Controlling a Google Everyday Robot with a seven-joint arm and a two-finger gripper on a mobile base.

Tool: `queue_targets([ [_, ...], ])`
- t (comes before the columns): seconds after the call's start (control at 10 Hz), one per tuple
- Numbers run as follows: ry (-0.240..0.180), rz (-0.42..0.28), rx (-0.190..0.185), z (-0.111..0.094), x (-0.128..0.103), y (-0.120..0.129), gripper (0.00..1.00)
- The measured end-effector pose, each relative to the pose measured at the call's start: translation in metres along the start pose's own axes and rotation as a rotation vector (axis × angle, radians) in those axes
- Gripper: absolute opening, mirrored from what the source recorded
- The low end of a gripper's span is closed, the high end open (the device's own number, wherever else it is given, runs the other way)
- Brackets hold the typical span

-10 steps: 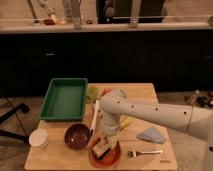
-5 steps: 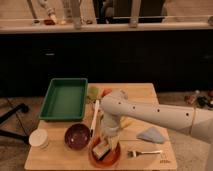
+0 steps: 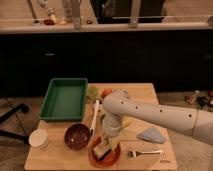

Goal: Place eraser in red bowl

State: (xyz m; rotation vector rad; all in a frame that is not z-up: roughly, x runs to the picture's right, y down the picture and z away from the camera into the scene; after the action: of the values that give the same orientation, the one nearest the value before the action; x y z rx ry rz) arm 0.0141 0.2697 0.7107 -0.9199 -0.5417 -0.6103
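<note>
While the white arm [image 3: 160,116] reaches in from the right across the wooden table [image 3: 55,159], the gripper [image 3: 111,140] hangs pointing down directly over the red bowl [image 3: 116,156] at the table's front edge. The eraser [image 3: 101,149] lies inside that bowl, its pale face up and a dark side layer showing, tilted against the left part of the bowl's inside. The gripper's tip sits right at the eraser, touching it or very nearly so; whether it is clamped on the block or has let go cannot be told from this view.

Just left of the red bowl stands a dark maroon bowl [image 3: 77,136], and further left a small white round container [image 3: 39,138]. A green tray [image 3: 64,99] fills the table's back left part. A long white utensil [image 3: 94,116] lies between the tray and the arm. To the right of the red bowl lies a fork [image 3: 145,152], and behind it a bluish-grey cloth [image 3: 151,134]. A small orange fruit [image 3: 106,92] sits near the table's back edge.
</note>
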Motion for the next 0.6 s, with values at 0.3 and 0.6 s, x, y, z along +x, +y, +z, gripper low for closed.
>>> queue_targets([
  [0.3, -0.01, 0.01, 0.003, -0.0013, 0.0009, 0.0025, 0.55],
  [0.6, -0.014, 0.013, 0.007, -0.0035, 0.0002, 0.0055, 0.79],
])
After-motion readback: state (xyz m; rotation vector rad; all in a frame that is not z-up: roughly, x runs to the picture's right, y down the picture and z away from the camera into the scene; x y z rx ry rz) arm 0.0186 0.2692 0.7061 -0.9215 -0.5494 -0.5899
